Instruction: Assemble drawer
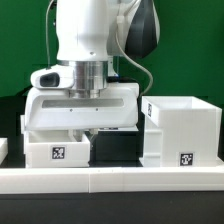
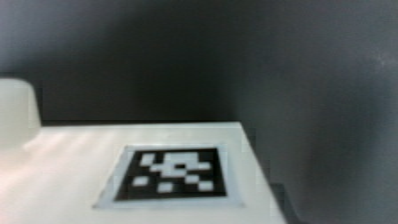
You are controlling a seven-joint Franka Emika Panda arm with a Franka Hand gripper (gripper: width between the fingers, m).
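1. The arm (image 1: 95,35) stands upright over the middle of the black table (image 1: 115,150), with the gripper (image 1: 84,122) pointing straight down.
2. The gripper's broad white hand sits low, right over a small white tray (image 1: 45,148). The fingertips are hidden between hand and tray, so I cannot tell whether the jaws are clamped on the tray.
3. The tray lies on the table toward the exterior view's left, just behind the rail (image 1: 110,180). Its front face, with a black-and-white tag (image 1: 58,152), is turned to the camera.
4. The case (image 1: 180,125) stands upright at the exterior view's right, its top open. A second tag (image 1: 186,158) sits low on its front face.
5. Tray and case are near each other but apart, with a dark gap between them.
6. The low white rail runs across the whole front, before both parts.
7. In the wrist view a flat white face of the tray (image 2: 71,150) lies close under the camera, carrying a blurred tag (image 2: 173,172). Dark ground lies beyond it.
8. A pale blurred shape (image 2: 15,105) shows at the edge of the wrist view; what it is cannot be told.
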